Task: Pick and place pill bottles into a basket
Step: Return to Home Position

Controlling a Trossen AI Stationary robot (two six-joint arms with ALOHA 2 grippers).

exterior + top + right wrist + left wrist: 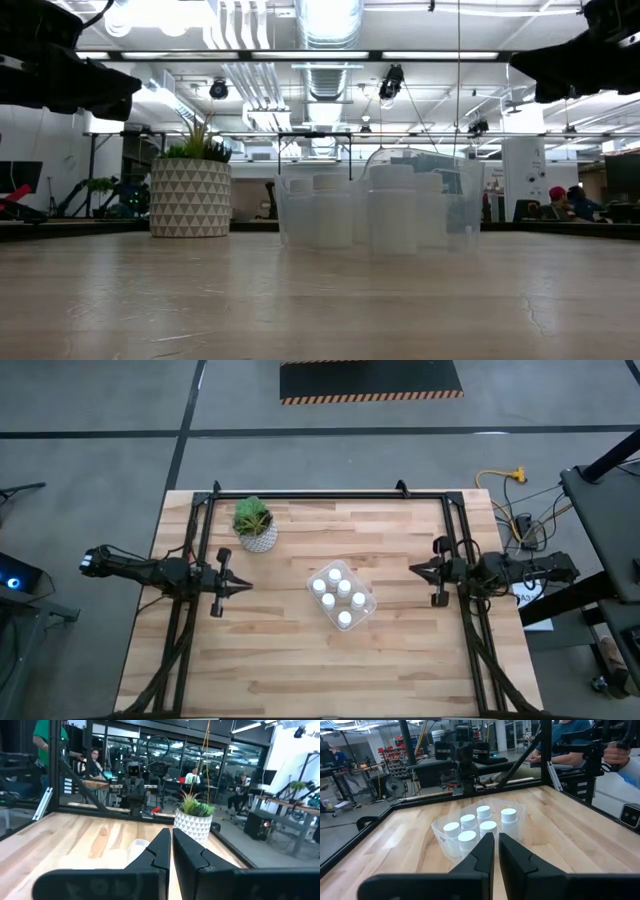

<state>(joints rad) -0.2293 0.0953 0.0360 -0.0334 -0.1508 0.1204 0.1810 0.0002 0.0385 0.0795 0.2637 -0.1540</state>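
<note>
- The left gripper hangs over the table's left side, pointing toward the middle. Its own wrist view shows the 2 fingers drawn together with only a thin slit between them, holding nothing.
- The right gripper hangs over the right side, facing the left one. Its fingers are likewise pressed nearly together and grip nothing.
- Both grippers are well apart from the basket, which lies between them, a little right of the table's centre and turned at an angle to its edges.
- The basket holds all 6 pill bottles, upright with caps up, packed in 2 rows of 3.
- Only the high view gives the whole layout, with the plant pot toward the far-left corner, apart from the basket.
- The low view shows the bottles through the basket's clear wall, with the pot off to one side. Of the arms it catches only dark parts in its upper corners, fingertips included.
- The left wrist view shows all 6 caps. In the right wrist view the fingers hide most of the basket, and the pot stands beyond them.
- People sit in the room beyond the table.
</note>
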